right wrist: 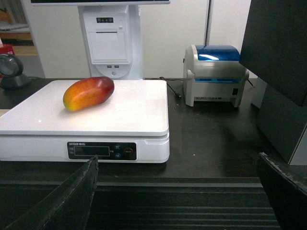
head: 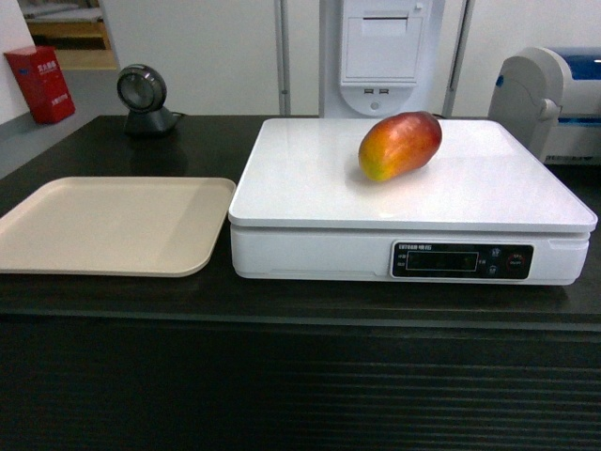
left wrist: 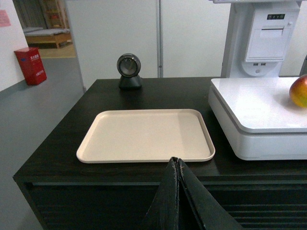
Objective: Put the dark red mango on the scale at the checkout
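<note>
The dark red mango (head: 400,144) lies on its side on the white scale's (head: 310,188) glossy top plate, red end to the right, orange-yellow end to the left. It also shows in the right wrist view, mango (right wrist: 88,93) on scale (right wrist: 144,115), and at the right edge of the left wrist view, mango (left wrist: 299,91). The scale stands on the black checkout counter (head: 282,301). My left gripper (left wrist: 176,161) is shut on nothing, held in front of the counter's edge. My right gripper (right wrist: 177,165) stands wide open and empty, in front of the ribbed panel. Neither gripper appears in the head view.
An empty beige tray (head: 103,225) lies left of the scale. A round barcode scanner (head: 143,97) stands at the back left, a receipt printer column (head: 380,52) behind the scale, a blue-and-white label printer (right wrist: 215,74) to the right. A red box (head: 40,83) sits on the floor far left.
</note>
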